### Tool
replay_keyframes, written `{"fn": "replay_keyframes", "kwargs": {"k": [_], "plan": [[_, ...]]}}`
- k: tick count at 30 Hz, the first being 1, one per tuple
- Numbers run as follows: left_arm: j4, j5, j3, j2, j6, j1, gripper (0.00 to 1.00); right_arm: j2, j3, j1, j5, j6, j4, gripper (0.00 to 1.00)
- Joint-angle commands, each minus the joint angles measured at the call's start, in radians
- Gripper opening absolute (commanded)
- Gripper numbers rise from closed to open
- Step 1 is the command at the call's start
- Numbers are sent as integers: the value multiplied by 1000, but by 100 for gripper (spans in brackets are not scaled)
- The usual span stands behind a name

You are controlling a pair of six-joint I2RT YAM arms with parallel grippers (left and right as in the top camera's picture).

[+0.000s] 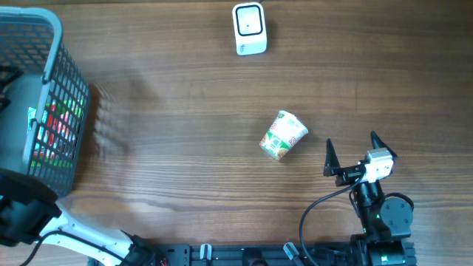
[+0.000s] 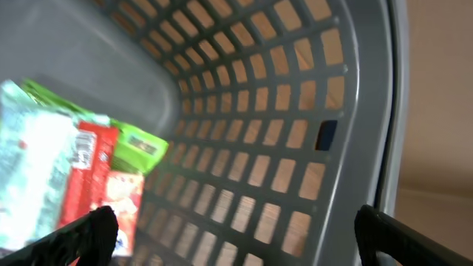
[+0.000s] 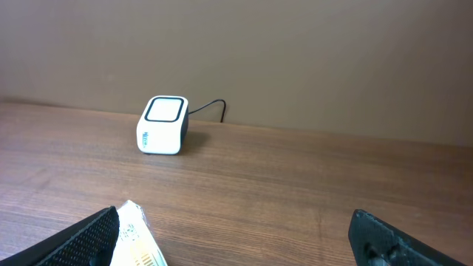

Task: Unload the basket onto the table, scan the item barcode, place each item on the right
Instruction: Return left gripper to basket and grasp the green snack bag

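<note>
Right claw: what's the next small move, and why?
Probably ease the right claw left toward the cup and lower around it. The claw is open and empty, the cup lies on its side apart from it, and the scanner stands farther back.

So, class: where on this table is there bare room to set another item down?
Bare wood runs wide between the basket and the cup, and again between cup and scanner. The far right corner beyond the scanner is free too. Partly taken: inside the basket, with a few packets at one side.
</note>
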State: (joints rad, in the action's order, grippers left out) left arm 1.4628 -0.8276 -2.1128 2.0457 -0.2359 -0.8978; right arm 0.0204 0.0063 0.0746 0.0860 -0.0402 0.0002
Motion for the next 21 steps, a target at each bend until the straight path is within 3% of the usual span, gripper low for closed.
{"fn": "replay_keyframes", "kwargs": {"k": [1,3,6,10,15,19,20,21], "plan": [[27,120,2,-3,76,55,100,-4,-1,-5,9,-11,5,100],[27,394,2,-11,254,125,100,-4,-1,-5,9,-12,5,100],[39,569,2,-60,374,185,100,-4,-1,-5,9,-12,5,100],[99,681,2,-243,499,200,100,-4,-1,-5,9,-12,5,100],[174,903,2,-456,751,200,100,-4,-1,-5,9,-12,5,100],[132,930,2,-489,764,169,100,-4,-1,-5,9,-11,5,100],[139,929,2,-471,753,166,97,-4,-1,-5,9,-12,5,100],[149,930,3,-449,738,166,50,-4,-1,-5,9,-11,5,100]]}}
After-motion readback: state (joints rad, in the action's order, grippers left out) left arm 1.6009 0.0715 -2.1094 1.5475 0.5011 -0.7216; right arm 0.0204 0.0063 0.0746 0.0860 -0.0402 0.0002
